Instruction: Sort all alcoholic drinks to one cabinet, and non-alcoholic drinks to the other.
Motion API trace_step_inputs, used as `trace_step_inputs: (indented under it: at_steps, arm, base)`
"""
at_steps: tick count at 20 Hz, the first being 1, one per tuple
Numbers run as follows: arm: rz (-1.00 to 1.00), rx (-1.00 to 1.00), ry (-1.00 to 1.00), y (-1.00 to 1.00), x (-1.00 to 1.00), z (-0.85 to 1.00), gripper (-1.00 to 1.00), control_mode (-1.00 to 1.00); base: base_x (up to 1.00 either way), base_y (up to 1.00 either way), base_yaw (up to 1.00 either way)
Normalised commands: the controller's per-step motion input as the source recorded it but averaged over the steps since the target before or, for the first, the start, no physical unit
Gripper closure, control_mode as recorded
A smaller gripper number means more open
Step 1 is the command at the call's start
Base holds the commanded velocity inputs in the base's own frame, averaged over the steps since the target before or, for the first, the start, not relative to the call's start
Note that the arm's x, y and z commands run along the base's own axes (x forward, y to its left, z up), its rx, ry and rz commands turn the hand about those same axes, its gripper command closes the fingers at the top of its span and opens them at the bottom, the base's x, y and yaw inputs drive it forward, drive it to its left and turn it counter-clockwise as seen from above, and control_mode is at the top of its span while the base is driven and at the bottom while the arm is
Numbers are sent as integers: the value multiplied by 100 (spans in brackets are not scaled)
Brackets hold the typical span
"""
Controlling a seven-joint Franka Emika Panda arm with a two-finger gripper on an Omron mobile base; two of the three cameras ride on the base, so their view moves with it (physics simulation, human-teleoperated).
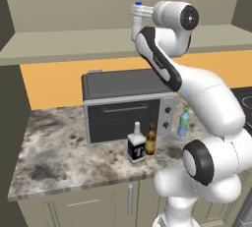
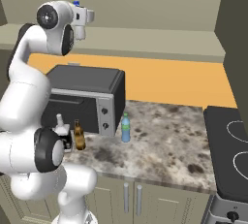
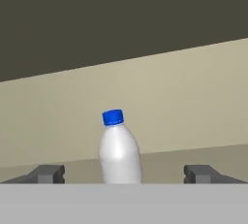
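My gripper (image 3: 123,173) is raised to the upper cabinet shelf and stands open. A whitish bottle with a blue cap (image 3: 120,154), a non-alcoholic drink, stands upright on the shelf between the fingers (image 3: 48,173), with a gap on each side. Its blue cap (image 1: 138,3) (image 2: 76,3) peeks above the hand (image 1: 138,12) (image 2: 82,14). On the counter stand the square "T" bottle (image 1: 136,146) and the brown beer bottle (image 1: 150,141) (image 2: 79,136), both alcoholic drinks. The blue green-topped bottle (image 1: 183,122) (image 2: 125,128) stands to their right. The arm partly hides the "T" bottle in the right base view.
A dark microwave (image 1: 125,104) (image 2: 87,97) sits on the speckled counter (image 1: 59,147) just behind the bottles. A black stovetop (image 2: 227,145) lies at the right. The open cabinet shelf (image 1: 74,42) runs above the orange wall.
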Motion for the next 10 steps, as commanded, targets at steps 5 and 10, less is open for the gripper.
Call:
trace_step_inputs:
  at_steps: [5, 10]
  arm:
    - [0, 0, -3, -36, -100, 11, -100, -100]
    - [0, 0, 2, -58, -100, 6, -100, -100]
  base:
    - [0, 0, 0]
    - [0, 0, 0]
